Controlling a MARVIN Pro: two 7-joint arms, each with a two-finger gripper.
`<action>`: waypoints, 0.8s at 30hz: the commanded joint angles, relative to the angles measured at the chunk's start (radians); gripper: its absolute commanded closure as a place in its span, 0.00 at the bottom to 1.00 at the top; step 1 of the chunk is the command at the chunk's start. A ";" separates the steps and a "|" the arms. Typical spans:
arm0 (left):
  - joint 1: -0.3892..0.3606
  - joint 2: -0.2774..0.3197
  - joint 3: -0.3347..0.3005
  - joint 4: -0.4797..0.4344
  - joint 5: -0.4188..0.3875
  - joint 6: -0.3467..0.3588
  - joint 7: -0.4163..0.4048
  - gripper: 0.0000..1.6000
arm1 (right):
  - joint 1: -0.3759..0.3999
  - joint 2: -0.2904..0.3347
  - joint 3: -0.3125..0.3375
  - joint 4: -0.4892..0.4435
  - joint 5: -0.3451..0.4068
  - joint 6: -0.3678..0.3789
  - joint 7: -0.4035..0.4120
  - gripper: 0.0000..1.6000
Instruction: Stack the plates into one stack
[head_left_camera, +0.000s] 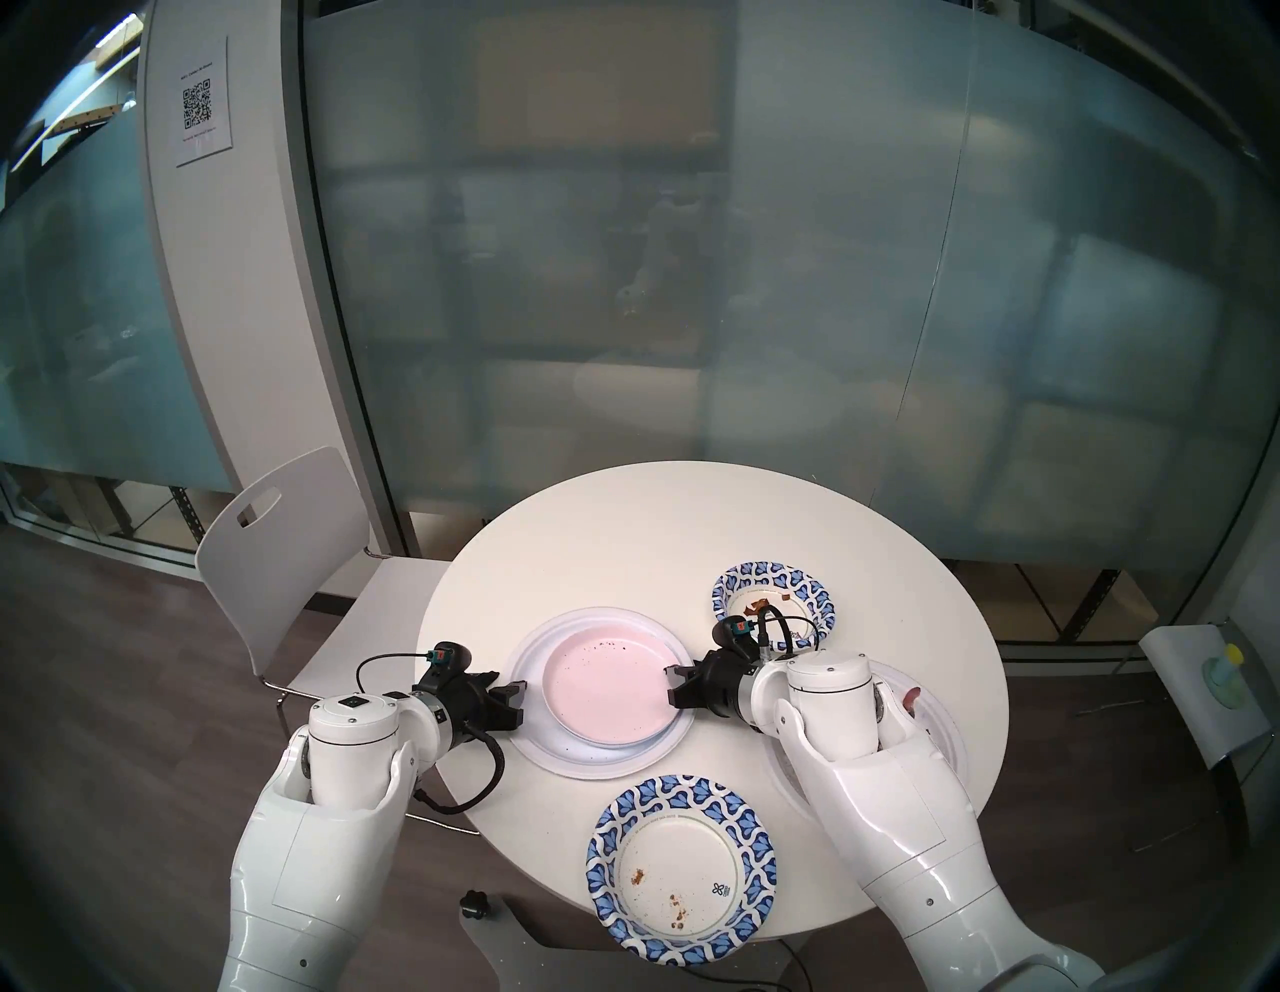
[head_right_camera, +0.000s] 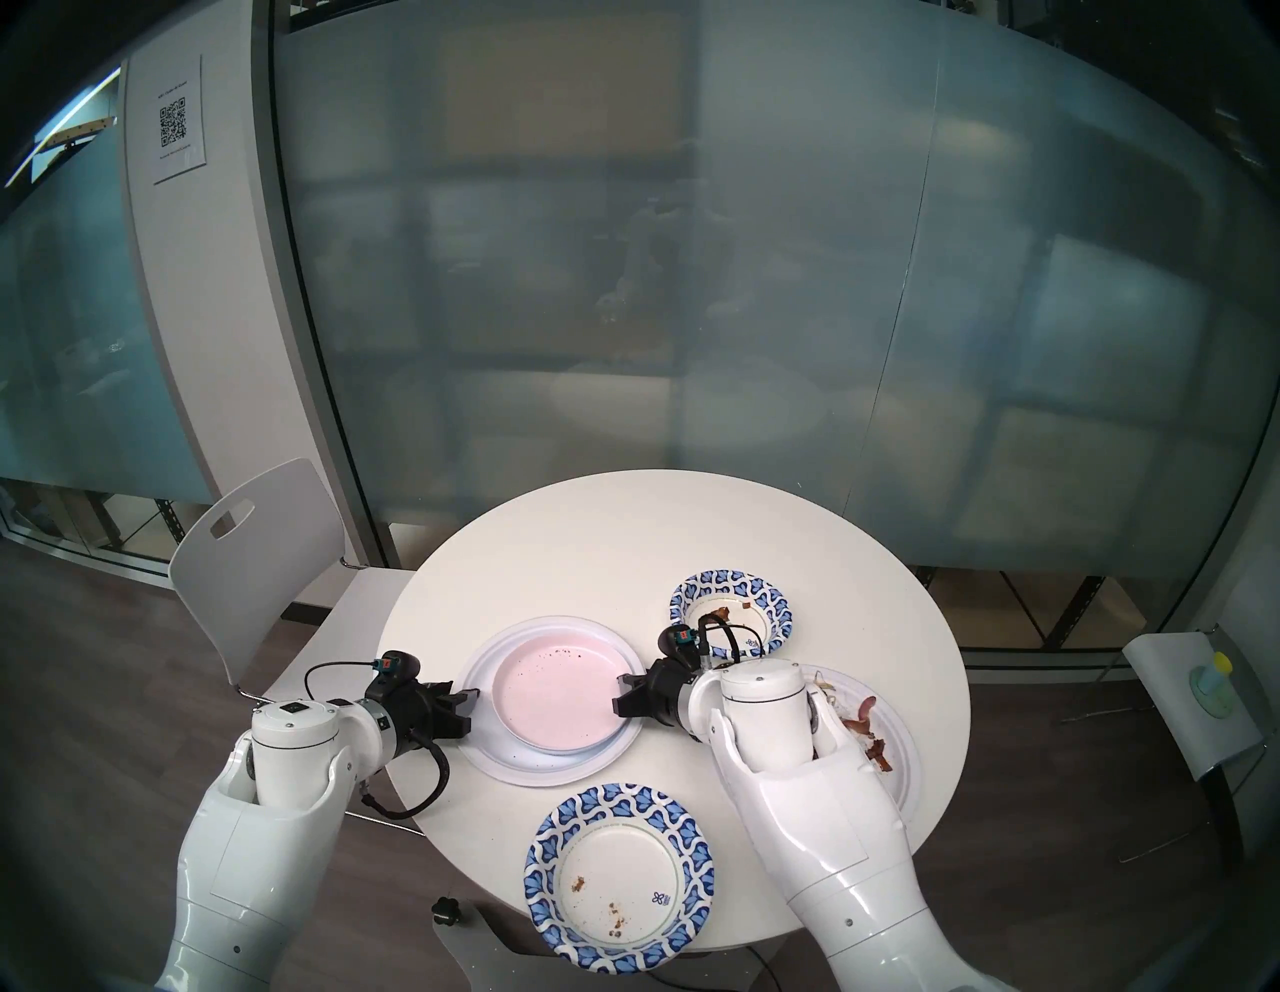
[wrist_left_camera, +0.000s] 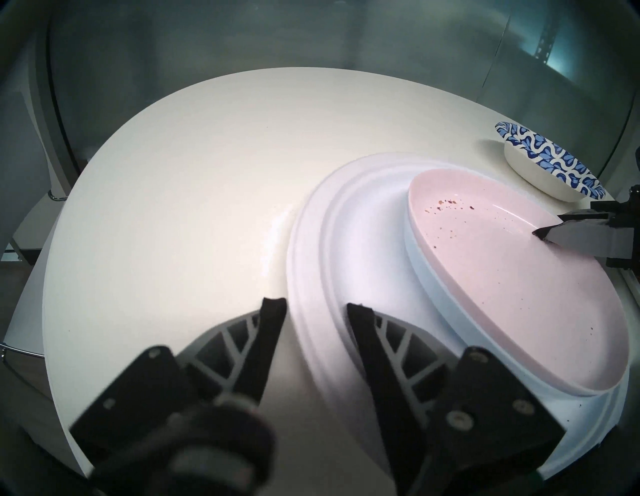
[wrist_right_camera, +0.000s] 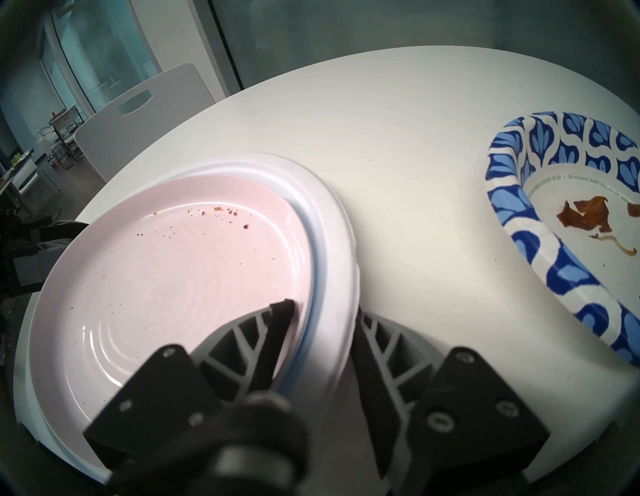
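In the table's middle stands the stack: a pink plate on a pale blue plate, both on a large white plate. My left gripper is open, its jaws on either side of the white plate's left rim. My right gripper straddles the stack's right rim, one finger inside the pink plate, the other below the white rim. A patterned-rim plate lies at the front edge. A smaller patterned bowl sits behind my right wrist. Another white plate with food scraps lies under my right arm.
The round white table stands before a frosted glass wall. A white chair is tucked in at its left. A small stand with a yellow-capped item stands off to the right. Crumbs dot the pink plate and the front plate.
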 joint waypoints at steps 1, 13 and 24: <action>0.008 -0.004 -0.003 0.003 -0.002 0.012 0.004 0.58 | 0.012 0.001 0.003 -0.007 0.001 -0.001 0.002 0.64; 0.016 -0.024 -0.006 -0.018 -0.016 0.028 0.009 0.85 | 0.016 0.007 0.004 -0.013 0.006 -0.016 0.002 0.77; 0.026 -0.049 -0.008 -0.041 -0.037 0.039 0.030 1.00 | 0.012 0.013 0.010 -0.050 0.011 -0.014 0.001 0.96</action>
